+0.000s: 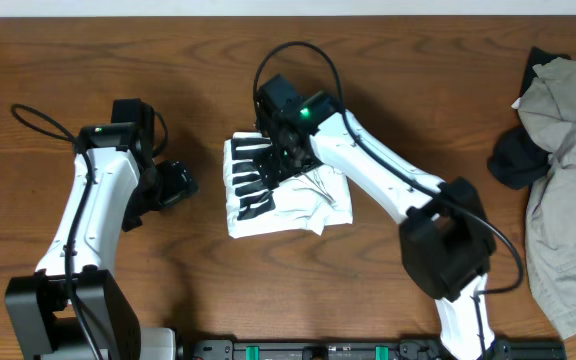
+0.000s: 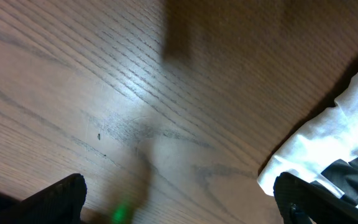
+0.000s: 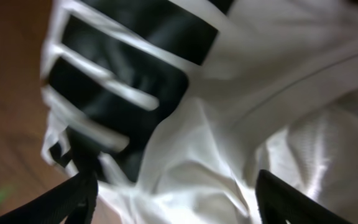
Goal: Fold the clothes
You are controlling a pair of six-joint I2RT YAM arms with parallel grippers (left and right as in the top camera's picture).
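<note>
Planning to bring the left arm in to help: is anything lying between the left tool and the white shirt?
Nothing visible. Only bare wooden table lies between the left tool and the white shirt; the left wrist view shows plain wood up to its edge.

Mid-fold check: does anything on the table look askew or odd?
The white T-shirt with black block lettering is a rumpled, lumpy bundle with uneven edges, not a neat fold. A crumpled grey-beige clothes heap sits unfolded at the far right edge.
</note>
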